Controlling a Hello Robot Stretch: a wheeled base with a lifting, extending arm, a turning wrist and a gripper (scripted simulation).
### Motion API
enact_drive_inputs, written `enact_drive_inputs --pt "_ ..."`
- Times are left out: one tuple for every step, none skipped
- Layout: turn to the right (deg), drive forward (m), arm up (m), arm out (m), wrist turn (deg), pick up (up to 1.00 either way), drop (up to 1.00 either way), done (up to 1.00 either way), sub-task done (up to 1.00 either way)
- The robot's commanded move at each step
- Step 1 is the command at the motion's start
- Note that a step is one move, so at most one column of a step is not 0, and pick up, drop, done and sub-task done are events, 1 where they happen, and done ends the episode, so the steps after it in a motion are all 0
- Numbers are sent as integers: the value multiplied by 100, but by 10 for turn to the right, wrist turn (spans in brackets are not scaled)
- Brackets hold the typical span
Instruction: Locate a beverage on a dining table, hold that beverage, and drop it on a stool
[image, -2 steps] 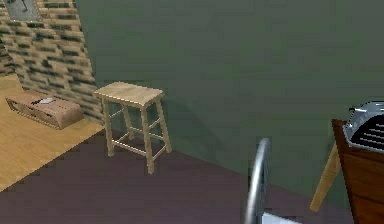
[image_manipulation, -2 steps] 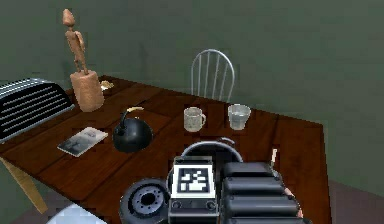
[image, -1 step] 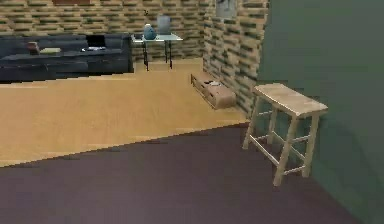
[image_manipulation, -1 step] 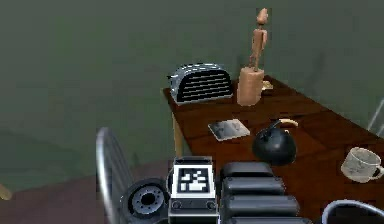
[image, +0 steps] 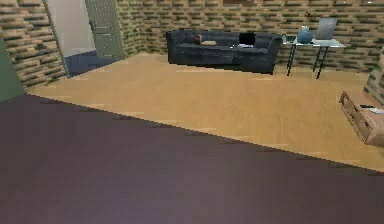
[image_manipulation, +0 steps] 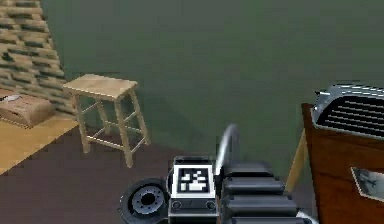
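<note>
A wooden stool (image_manipulation: 104, 102) stands on the arm side view's left. The gripper (image_manipulation: 150, 200) sits low at the bottom edge (whether it holds anything, I cannot tell) - dark sofa (image: 222, 48) ahead.

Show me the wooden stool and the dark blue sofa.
Light wooden four-legged stool (image_manipulation: 100, 86): arm side view, seat top.
Dark blue cushioned sofa (image: 225, 55): forward view, front of seat.

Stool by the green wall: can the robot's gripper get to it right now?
Probably not quite yet. The wooden stool stands off to the arm side view's left of the gripper, not straight out from it. Only bare floor lies between them, so nothing blocks the way.
</note>
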Motion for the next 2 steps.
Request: enact_drive_inputs --pt "0 40 0 0 0 0 0 0 0" --pt "450 0 0 0 0 0 0 0 0"
